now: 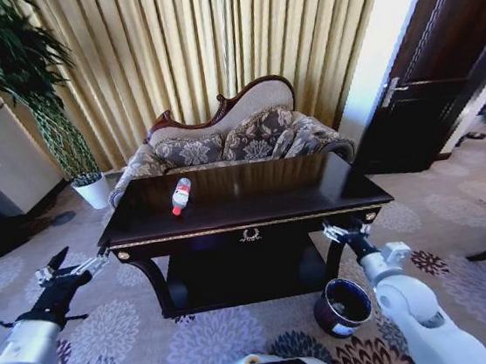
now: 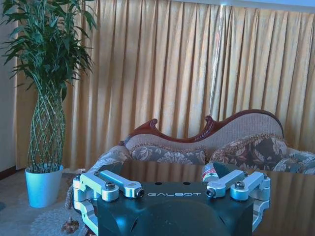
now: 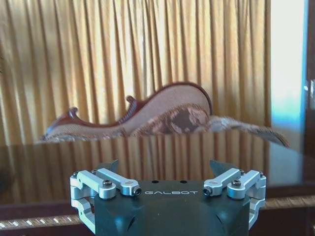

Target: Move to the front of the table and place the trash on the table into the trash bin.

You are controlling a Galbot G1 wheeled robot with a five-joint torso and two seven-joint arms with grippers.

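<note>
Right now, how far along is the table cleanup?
Done: the robot is at the front of the table, with the trash bin on the carpet by its right front leg. In hand: nothing; left pincer and right pincer are open and empty. Left: the bottle lies on the tabletop.

Head downward; wrists level, sharing sofa (image 1: 238,134).

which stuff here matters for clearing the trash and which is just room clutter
Part of the job: plastic bottle lying on the table; trash bin on the carpet by the right gripper; left gripper, open.

Just around: sofa, potted plant, curtains, door.
</note>
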